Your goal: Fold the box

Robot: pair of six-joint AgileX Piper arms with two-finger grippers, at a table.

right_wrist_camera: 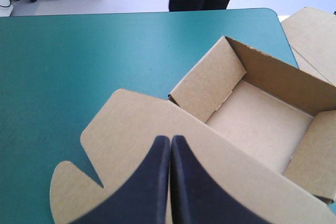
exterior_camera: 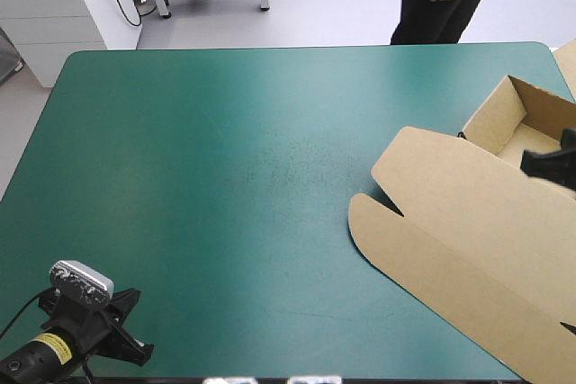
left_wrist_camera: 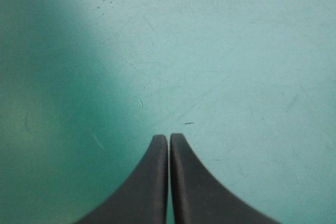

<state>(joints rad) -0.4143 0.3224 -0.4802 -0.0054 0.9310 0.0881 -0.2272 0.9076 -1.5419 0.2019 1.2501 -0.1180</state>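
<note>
The brown box (exterior_camera: 468, 222) lies at the table's right side as an open tray (right_wrist_camera: 262, 124) with raised walls, its lid (right_wrist_camera: 126, 129) flat on the teal-green cover and reaching toward the near edge. My right gripper (right_wrist_camera: 170, 139) is shut and hovers over the lid where it joins the tray; only a part of the right gripper (exterior_camera: 542, 161) shows at the right edge of the high view. My left gripper (exterior_camera: 133, 325) sits at the near left corner, far from the box. In its wrist view the left gripper (left_wrist_camera: 169, 137) is shut over bare cover.
Another piece of brown board (right_wrist_camera: 315, 30) lies past the table's far right corner, beside the tray. The table's rounded far right corner (exterior_camera: 544, 47) is close to the tray.
</note>
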